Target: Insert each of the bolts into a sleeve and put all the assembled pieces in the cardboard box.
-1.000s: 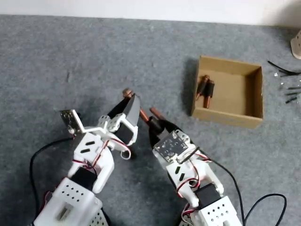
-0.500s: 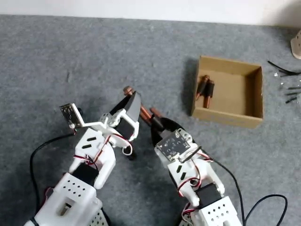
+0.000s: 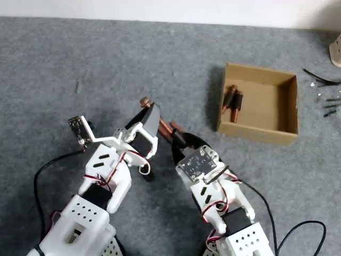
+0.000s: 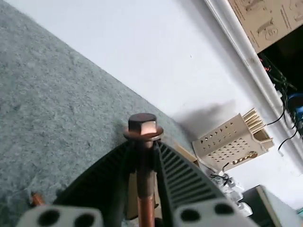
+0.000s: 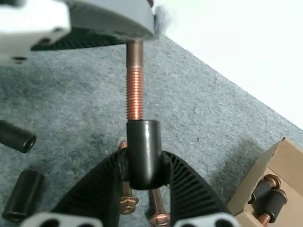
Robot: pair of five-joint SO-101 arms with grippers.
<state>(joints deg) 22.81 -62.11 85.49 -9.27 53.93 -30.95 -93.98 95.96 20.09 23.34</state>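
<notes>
My left gripper (image 3: 148, 118) is shut on a copper bolt (image 3: 144, 102), which points down toward the right arm. In the left wrist view the bolt's hex head (image 4: 143, 128) stands just above the jaws of the left gripper (image 4: 143, 156). My right gripper (image 5: 144, 165) is shut on a black sleeve (image 5: 144, 139), held upright. The bolt's threaded end (image 5: 135, 90) goes into the sleeve's mouth. The two grippers meet left of the cardboard box (image 3: 256, 133), where the right gripper (image 3: 178, 141) is. Two assembled pieces (image 3: 233, 99) lie in the box's left part.
Two loose black sleeves (image 5: 16, 136) (image 5: 22, 196) lie on the grey carpet beside the right gripper. Loose copper bolts (image 5: 128, 202) lie under it. The box (image 5: 284, 161) is open-topped. Black cables and small parts (image 3: 326, 101) are scattered at the far right.
The left arm's body has barely moved. The right gripper has moved very little. Both grips hold.
</notes>
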